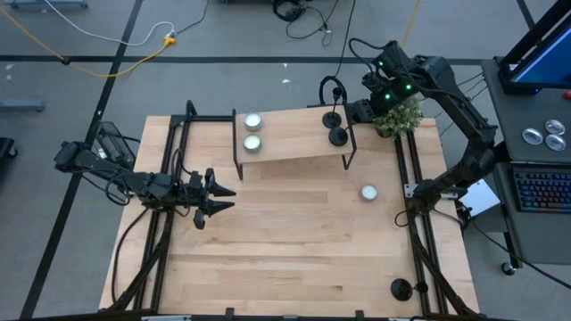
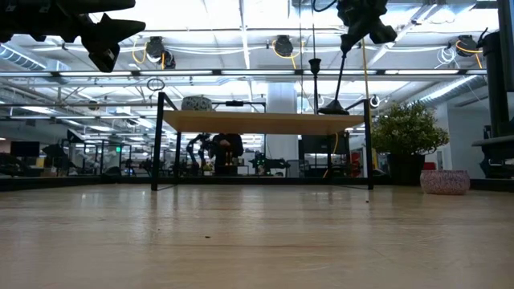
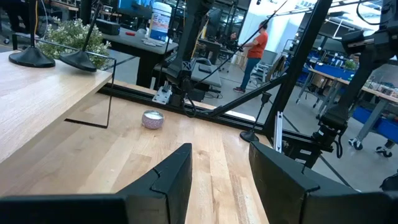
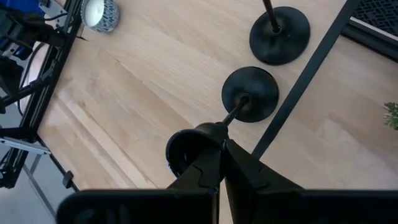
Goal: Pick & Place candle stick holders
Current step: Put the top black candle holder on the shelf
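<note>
The right gripper [image 4: 219, 144] is clamped on the top of the thin stem of a candle stick holder [image 4: 250, 94], above the right end of the low wooden shelf [image 1: 294, 134] at the far side of the table [image 1: 294, 259]. In the right wrist view the stem runs straight away from the fingers down to the round black base, but the holder is tilted, its stem leaning. Whether the base is resting on the shelf or just clear of it cannot be told; in the low view it looks close to the shelf top. A second candle stick holder [image 4: 280, 34] stands just beside the first, a little farther along the shelf. A third holder [image 1: 401, 288] sits well apart at the near right corner of the table.

The left gripper [image 1: 219, 199] hovers with its fingers spread and empty over the left middle of the table, well away from every holder, so the right arm is the nearer one.

Beyond, two tealights [image 1: 252, 131] sit on the shelf's left end, another tealight [image 1: 368, 192] lies on the table, and a potted plant [image 1: 399, 116] stands beside the shelf.
</note>
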Robot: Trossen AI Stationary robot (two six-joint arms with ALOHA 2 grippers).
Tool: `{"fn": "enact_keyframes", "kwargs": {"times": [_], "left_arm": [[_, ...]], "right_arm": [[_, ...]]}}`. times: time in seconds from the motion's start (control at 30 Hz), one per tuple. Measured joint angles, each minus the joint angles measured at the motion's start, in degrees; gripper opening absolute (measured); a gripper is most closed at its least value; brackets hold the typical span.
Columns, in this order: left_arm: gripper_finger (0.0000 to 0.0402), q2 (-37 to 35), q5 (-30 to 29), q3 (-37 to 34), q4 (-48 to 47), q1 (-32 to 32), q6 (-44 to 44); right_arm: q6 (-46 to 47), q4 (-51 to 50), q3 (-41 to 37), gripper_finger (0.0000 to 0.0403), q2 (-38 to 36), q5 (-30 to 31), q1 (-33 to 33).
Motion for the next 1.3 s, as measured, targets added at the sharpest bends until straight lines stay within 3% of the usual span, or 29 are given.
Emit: {"fn": "enact_keyframes", "kwargs": {"times": [0.33, 1.3], "left_arm": [[0.0164, 0.0, 0.0, 0.0, 0.0, 0.0, 0.0], [0.0164, 0.0, 0.0, 0.0, 0.0, 0.0, 0.2]], "right_arm": [[0.6, 0.6, 0.0, 0.0000, 0.0, -3.1, 0.0], [-0.9, -0.3, 0.0, 0.0004, 1.8, -2.8, 0.0]]}}
